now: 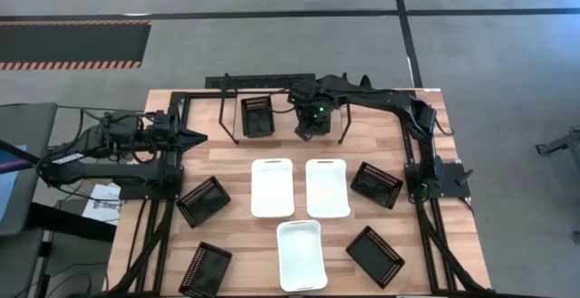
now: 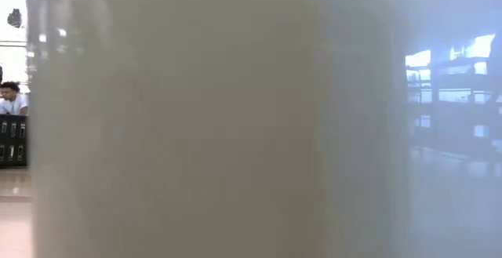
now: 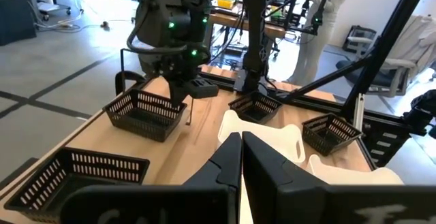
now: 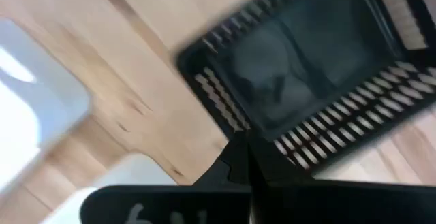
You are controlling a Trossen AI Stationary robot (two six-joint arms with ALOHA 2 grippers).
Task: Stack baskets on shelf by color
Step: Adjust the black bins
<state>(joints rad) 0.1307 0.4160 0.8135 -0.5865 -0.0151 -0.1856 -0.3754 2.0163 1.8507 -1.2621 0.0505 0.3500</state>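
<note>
My right pincer [image 1: 306, 132] is over the back of the tabletop [image 1: 236, 167], just beside the black basket [image 1: 257, 115] sitting in the shelf [image 1: 237, 83]. Its wrist view shows the fingers [image 4: 238, 159] pressed together with nothing between them, a black mesh basket [image 4: 310, 81] just past the tips; whether that's the same basket, I can't tell.

Left pincer [image 1: 195, 138] is parked at the left edge, fingers [image 3: 228, 159] closed on nothing.

Three white baskets [image 1: 272, 187] [image 1: 327, 187] [image 1: 301, 254] sit mid-tabletop, two side by side and the third nearer the front. Four more black baskets lie loose: two on the left [image 1: 203, 200] [image 1: 205, 268], two on the right [image 1: 376, 184] [image 1: 375, 255].

Low view is blocked by a pale blurred surface [image 2: 212, 125] right at the lens; a person [image 2: 11, 99] shows far behind.

Writing: white paper [image 1: 101, 206] under the left arm has print, too small to read. No brands legible.
</note>
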